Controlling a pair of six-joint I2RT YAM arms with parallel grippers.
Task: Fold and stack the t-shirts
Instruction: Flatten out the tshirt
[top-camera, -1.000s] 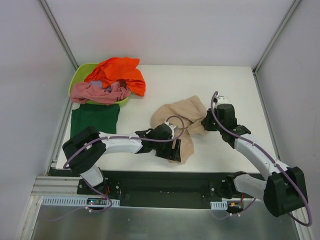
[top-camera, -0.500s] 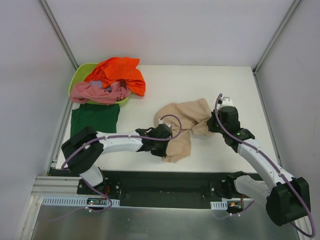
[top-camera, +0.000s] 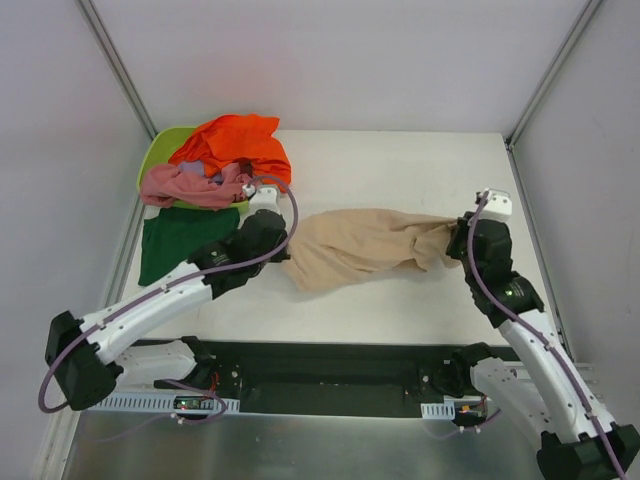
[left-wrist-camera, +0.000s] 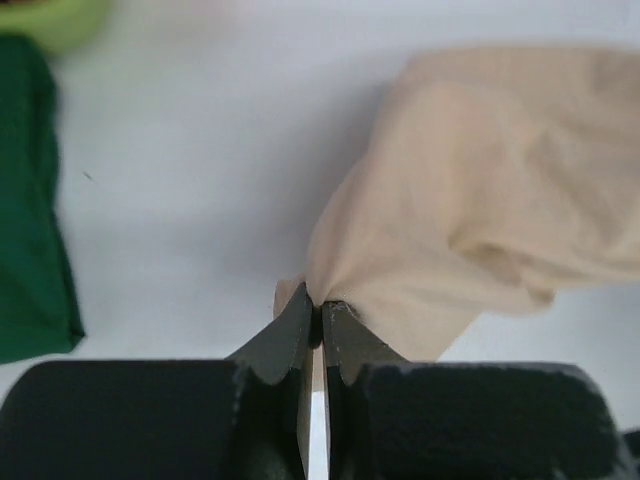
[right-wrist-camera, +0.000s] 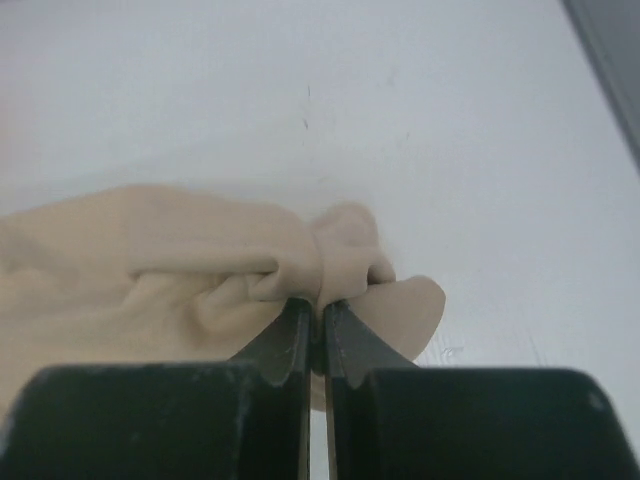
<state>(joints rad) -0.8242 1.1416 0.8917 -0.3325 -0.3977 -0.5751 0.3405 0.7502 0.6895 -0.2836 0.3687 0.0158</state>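
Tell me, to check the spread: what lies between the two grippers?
The beige t-shirt, stretched from left gripper to right gripper, jaws shut on its ends; clearest in the top view.

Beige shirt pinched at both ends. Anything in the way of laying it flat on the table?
Nothing visible. The left gripper and right gripper grip the ends of the beige shirt over bare table. The green shirt and the tub with the orange shirt and pink shirt lie apart, to its left.
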